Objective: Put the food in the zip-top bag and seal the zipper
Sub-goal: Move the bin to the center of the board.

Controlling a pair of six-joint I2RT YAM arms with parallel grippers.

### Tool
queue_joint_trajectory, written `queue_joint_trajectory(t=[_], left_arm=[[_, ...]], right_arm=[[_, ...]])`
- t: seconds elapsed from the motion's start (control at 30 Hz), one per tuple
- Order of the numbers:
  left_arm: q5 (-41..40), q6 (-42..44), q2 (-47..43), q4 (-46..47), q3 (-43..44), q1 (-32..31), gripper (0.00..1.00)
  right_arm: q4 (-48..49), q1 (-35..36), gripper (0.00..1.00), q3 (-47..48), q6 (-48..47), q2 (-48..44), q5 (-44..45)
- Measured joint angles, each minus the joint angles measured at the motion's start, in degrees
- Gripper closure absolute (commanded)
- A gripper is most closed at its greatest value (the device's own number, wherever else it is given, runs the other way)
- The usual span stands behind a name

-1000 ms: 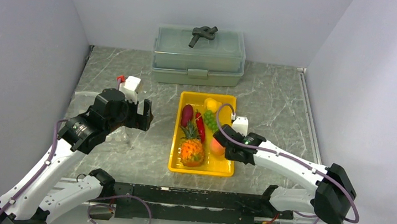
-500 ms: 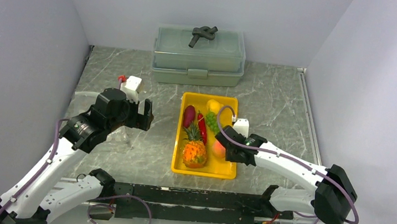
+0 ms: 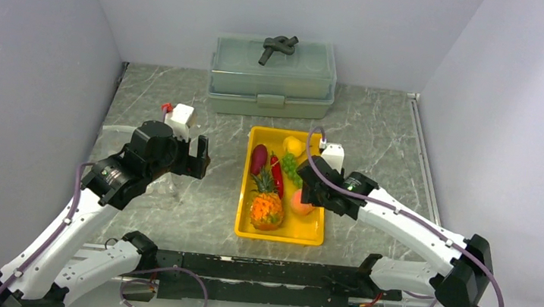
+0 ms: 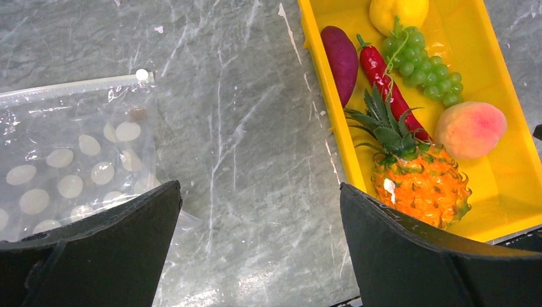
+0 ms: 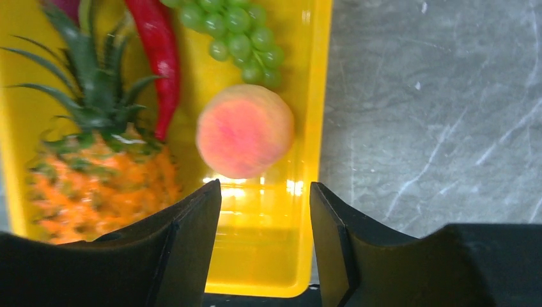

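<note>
place: robot lab cell | cues: plain enclosing walls (image 3: 37, 37), marbled table (image 3: 378, 134)

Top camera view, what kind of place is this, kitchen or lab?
Probably a robot test cell, not a kitchen: plain walls box in a marble-pattern table, the left arm and right arm are bolted at its near edge, and the yellow tray holds toy fruit.
</note>
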Motion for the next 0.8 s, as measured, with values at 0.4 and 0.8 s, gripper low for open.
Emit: queue_joint_trajectory(t=[0.4,0.8], left_arm=[[-0.7,0.0,-1.2,0.0,0.0,0.0,0.01],[-4.3,-0.8,-3.7,-0.1,0.0,0.0,0.02]], right_arm=[[0.2,7.9,0.41,17.5,-0.1,10.7,-0.7],[0.4,12.6,0.42,30.1,2.3,26.0,-0.6]])
